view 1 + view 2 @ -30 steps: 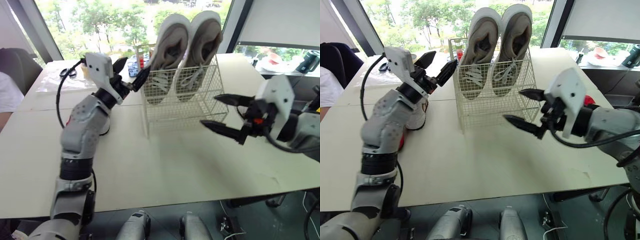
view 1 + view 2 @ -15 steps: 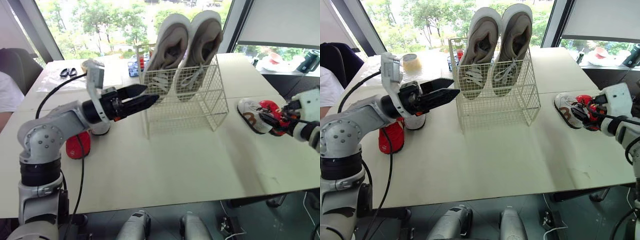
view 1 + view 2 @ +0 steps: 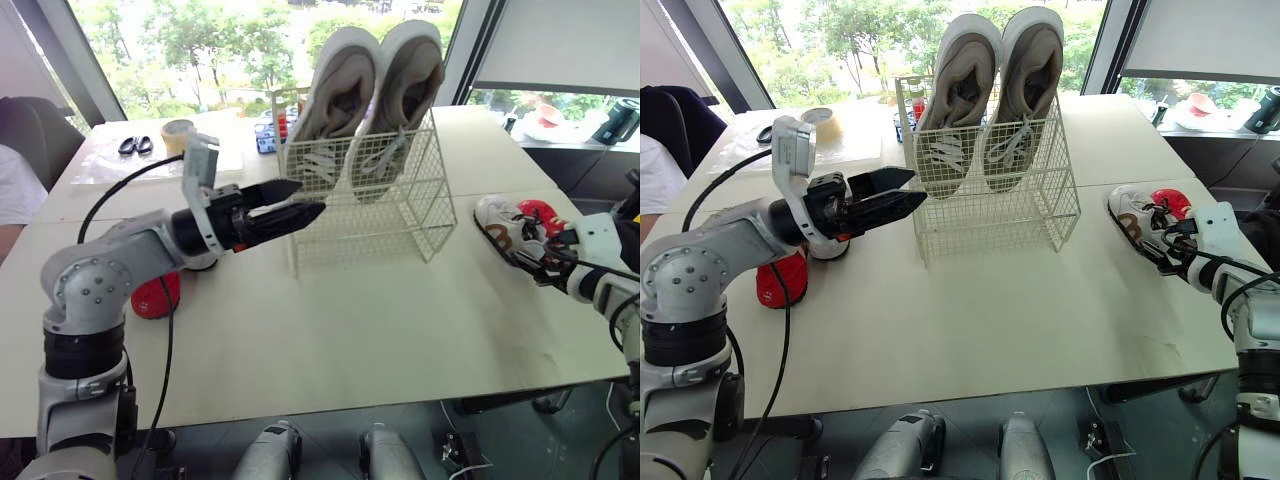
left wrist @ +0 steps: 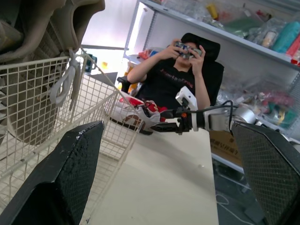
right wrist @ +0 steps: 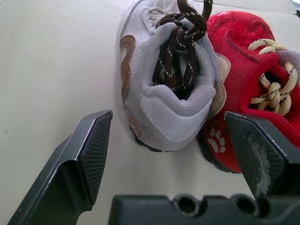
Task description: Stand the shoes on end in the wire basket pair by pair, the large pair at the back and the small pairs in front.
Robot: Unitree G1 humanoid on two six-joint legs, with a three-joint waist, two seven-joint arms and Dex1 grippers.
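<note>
Right gripper [image 3: 1160, 248], spread, faces the grey shoe [image 5: 164, 89] and red shoe [image 5: 248, 84] lying on the tabletop [image 3: 990, 320] right of the basket [image 3: 1040, 215]. Left gripper [image 3: 915, 187] hovers spread, empty. Large pair [image 3: 1000, 70] stands at back; small pairs not yet in.

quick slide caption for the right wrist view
Open right gripper lined up on a small grey shoe lying beside a small red shoe on the pale table.

Cream wire basket [image 3: 1040, 215], 2 grey-beige shoes [image 3: 980, 100] with white soles.
Right of frame: grey shoe [image 3: 1132, 215], brown laces; red shoe [image 3: 1175, 203], cream laces, paw print.
</note>
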